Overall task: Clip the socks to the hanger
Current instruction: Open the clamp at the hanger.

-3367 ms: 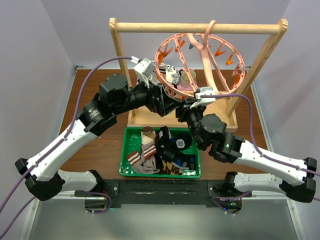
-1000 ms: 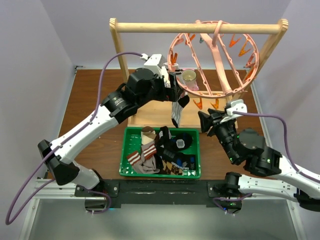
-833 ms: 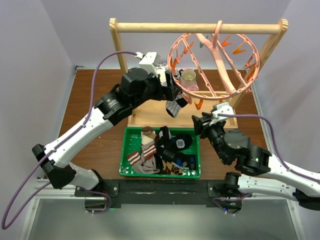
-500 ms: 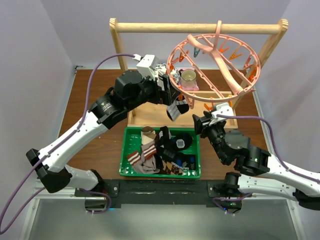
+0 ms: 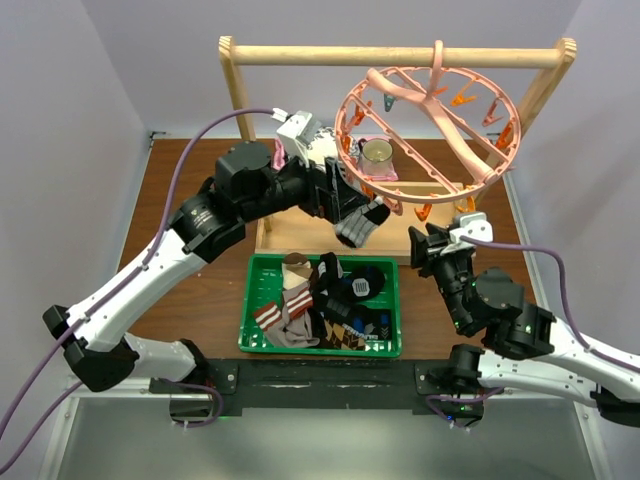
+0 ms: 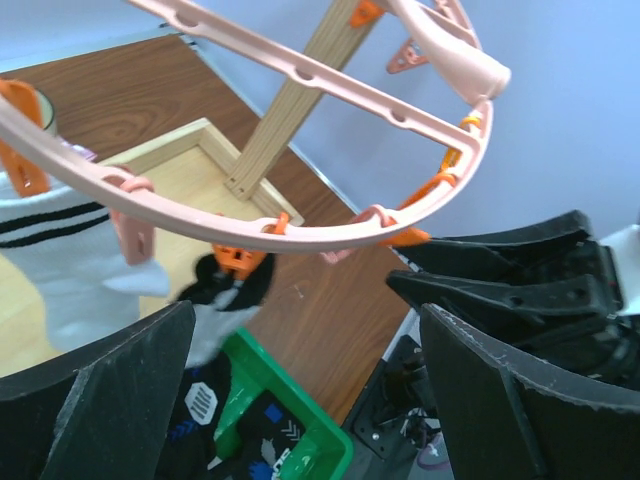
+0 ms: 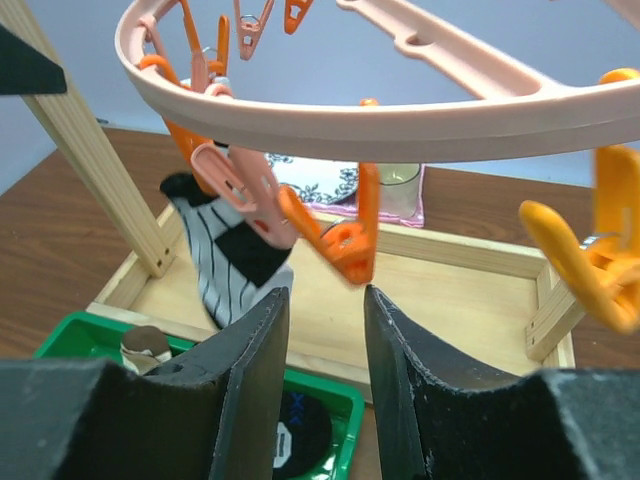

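The pink hanger (image 5: 430, 125) hangs by its hook from the wooden rack bar and is tilted. A grey-and-black striped sock (image 5: 362, 222) dangles from a clip on its near rim; the right wrist view shows this sock (image 7: 235, 265) too. My left gripper (image 5: 345, 195) is wide open beside that sock, holding nothing (image 6: 308, 330). A white sock with black stripes (image 6: 60, 260) hangs at the left of the left wrist view. My right gripper (image 5: 430, 240) is open with a narrow gap (image 7: 325, 295), just below an orange clip (image 7: 345, 240). More socks lie in the green bin (image 5: 250, 290).
The wooden frame rack (image 5: 395, 56) stands on a low wooden tray (image 5: 268, 240) behind the bin. A cup on a pink cloth (image 5: 378, 155) sits under the ring. Purple cables trail from both wrists. The two grippers are close together under the ring's near rim.
The hanger has swung and tilted. The left gripper is in about the same place, and the clipped sock has swung up to the right. The right gripper has shifted right and opened a little.
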You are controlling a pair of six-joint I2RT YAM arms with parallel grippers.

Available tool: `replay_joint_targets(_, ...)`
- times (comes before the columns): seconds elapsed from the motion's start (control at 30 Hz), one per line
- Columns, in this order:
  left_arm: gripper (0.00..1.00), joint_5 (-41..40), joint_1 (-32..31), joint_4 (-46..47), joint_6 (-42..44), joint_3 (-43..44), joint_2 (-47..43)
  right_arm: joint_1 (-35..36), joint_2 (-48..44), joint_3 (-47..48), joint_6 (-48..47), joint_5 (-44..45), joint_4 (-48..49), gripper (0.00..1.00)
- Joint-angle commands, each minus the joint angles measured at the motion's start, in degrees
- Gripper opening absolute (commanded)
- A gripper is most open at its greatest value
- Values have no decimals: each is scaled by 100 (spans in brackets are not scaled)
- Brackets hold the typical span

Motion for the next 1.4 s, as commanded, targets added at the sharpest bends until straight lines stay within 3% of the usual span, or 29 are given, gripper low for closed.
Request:
replay_joint_targets(0.0,100,777,20,406,123,-70,-227,10,128,-138,-403,191,489,40)
replay_joint_targets(0.2,100,1533,20,670,-122,-289,-359,-8,85,-297,-992,315,1060,34)
replay_joint_targets(0.47,100,1586,11,706,-263,-448,-341,-8,155,-165,-1318,456,1246,11)
replay_joint_targets(0.67,100,1569,11,784,-351,-387,-350,-8,269,-226,-984,306,1115,0)
replay_joint_targets(1.2,100,1614,-182,978,-1107,-211,-78,18,1693,459,-245,-916,1343,0)
replay_joint_targets(1.23,100,1578,-191,969,-1090,-176,-43,79,1728,529,-193,-681,1169,21)
replay_joint_targets(1.27,100,1517,-182,934,-1063,-141,10,89,1702,573,-114,-583,1098,33)
replay_joint_targets(1.33,100,1271,-182,785,-941,-36,63,89,1335,521,9,-276,879,55)
replay_joint_targets(1.37,100,1200,-182,758,-897,-9,80,89,1159,451,245,-205,677,60)
